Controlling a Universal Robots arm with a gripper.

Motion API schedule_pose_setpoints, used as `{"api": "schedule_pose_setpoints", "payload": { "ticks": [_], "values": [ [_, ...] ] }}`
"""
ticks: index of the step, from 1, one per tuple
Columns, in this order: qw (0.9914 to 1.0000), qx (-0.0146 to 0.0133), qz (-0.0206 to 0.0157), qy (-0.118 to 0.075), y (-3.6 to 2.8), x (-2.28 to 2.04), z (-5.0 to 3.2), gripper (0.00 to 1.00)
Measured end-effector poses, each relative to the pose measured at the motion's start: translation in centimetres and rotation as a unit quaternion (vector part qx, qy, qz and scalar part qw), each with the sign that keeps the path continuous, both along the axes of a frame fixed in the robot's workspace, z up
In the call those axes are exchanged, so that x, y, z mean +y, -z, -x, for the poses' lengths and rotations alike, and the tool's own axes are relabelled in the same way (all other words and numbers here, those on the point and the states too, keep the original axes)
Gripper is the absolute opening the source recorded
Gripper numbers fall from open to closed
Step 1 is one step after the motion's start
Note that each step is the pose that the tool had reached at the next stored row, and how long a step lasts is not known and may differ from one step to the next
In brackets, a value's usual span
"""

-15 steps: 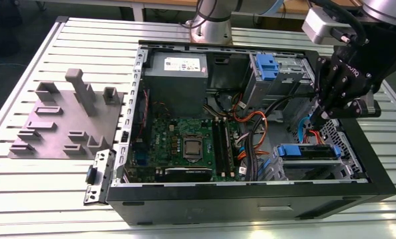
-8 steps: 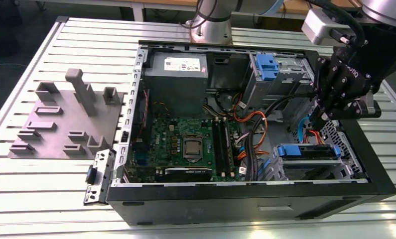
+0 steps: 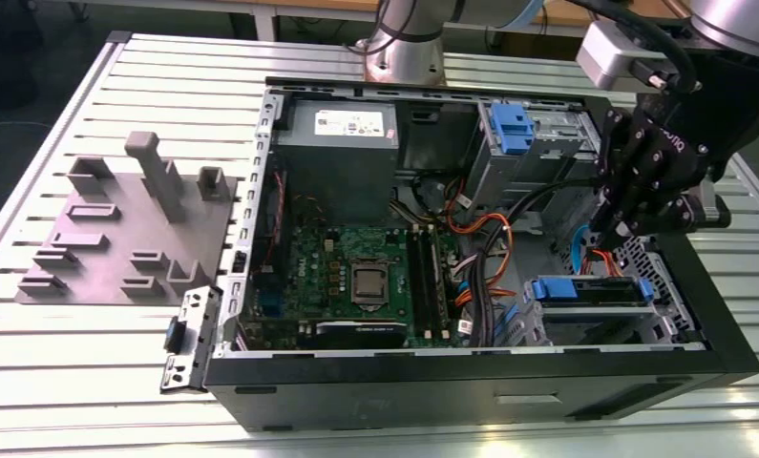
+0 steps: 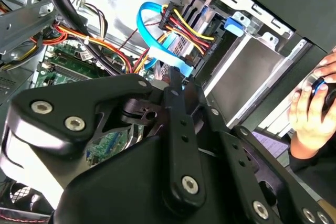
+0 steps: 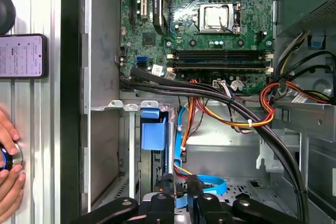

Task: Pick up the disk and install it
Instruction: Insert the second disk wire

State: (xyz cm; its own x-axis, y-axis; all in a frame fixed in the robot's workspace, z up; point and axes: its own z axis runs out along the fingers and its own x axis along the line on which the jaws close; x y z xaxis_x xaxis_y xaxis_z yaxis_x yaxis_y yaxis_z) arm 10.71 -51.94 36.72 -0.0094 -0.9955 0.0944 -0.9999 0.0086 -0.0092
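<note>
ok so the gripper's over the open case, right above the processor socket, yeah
Not quite. The gripper is over the open case, but not above the processor socket. In the exterior view it hangs at that view's right end of the case, near the blue-framed disk, well away from the socket.

**Hidden, Clipped, Unreadable**

Hard to see the body of the disk [image 3: 589, 288] in the exterior view: sunk in the drive bay [image 3: 538, 329] just beside the gripper [image 3: 604, 229], showing only the blue carrier front. No telling there whether the gripper touches the cables [image 3: 599, 260] around it. In the second wrist view, masks much of the motherboard [image 4: 68, 61] with its own black body; in the first wrist view, gets cut off at the picture's edge. Out to the gripper's side, past the case wall [image 5: 71, 103], clips a person's hand [image 4: 311, 103] at the edge in both wrist views, half covering a round blue-and-silver thing [image 5: 6, 159]. Slices a phone-like slab [image 5: 22, 56] too; print too small to read.
</note>
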Motion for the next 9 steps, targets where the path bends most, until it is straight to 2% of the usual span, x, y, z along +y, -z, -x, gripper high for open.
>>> {"api": "schedule_pose_setpoints", "payload": {
  "ticks": [4, 5, 9],
  "values": [
    [1.0, 0.0, 0.0001, 0.0, 0.19, -0.02, 0.0, 0.26],
    [1.0, 0.0, 0.0001, 0.0, 0.25, -0.02, 0.0, 0.33],
    [1.0, 0.0, 0.0, 0.0, 0.5, -0.05, 0.0, 0.33]
  ]
}}
